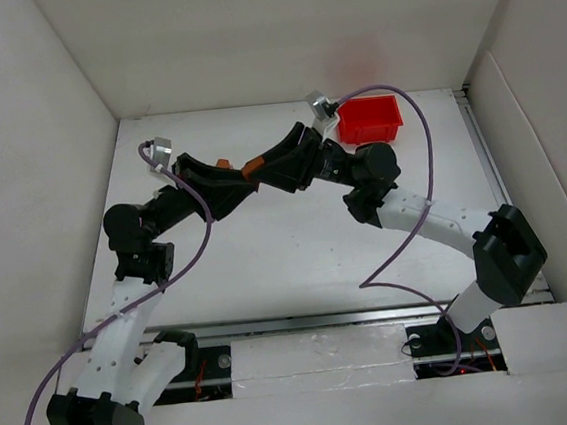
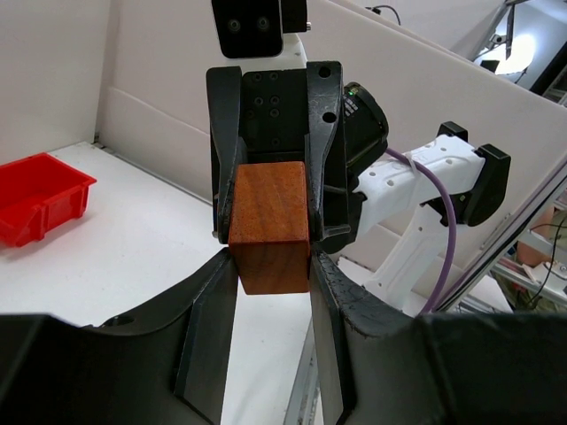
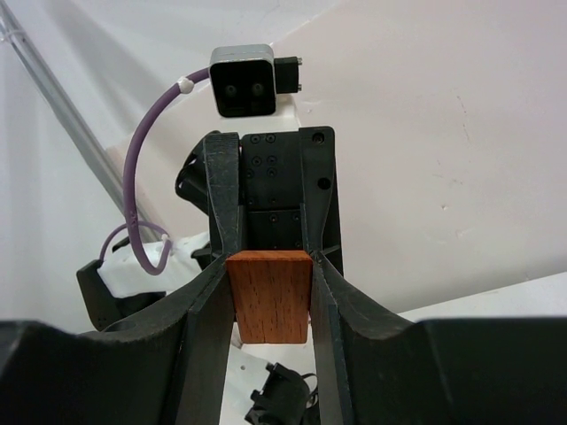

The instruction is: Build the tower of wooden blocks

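Observation:
One reddish-brown wood block (image 1: 252, 165) hangs in the air over the far middle of the table, held from both ends. My left gripper (image 2: 270, 258) is shut on the near end of the block (image 2: 270, 226) in the left wrist view. Facing it, my right gripper (image 3: 268, 266) is shut on the other end of the same block (image 3: 268, 297). The two grippers meet tip to tip, left gripper (image 1: 241, 174) and right gripper (image 1: 263, 163). No tower shows in any view, but another wood block shows just behind my left gripper's fingers.
A red plastic bin (image 1: 369, 119) stands at the far right of the table, also seen as the red bin (image 2: 40, 195) in the left wrist view. White walls (image 1: 46, 145) close in the table on three sides. Purple cables (image 1: 418, 200) loop beside both arms.

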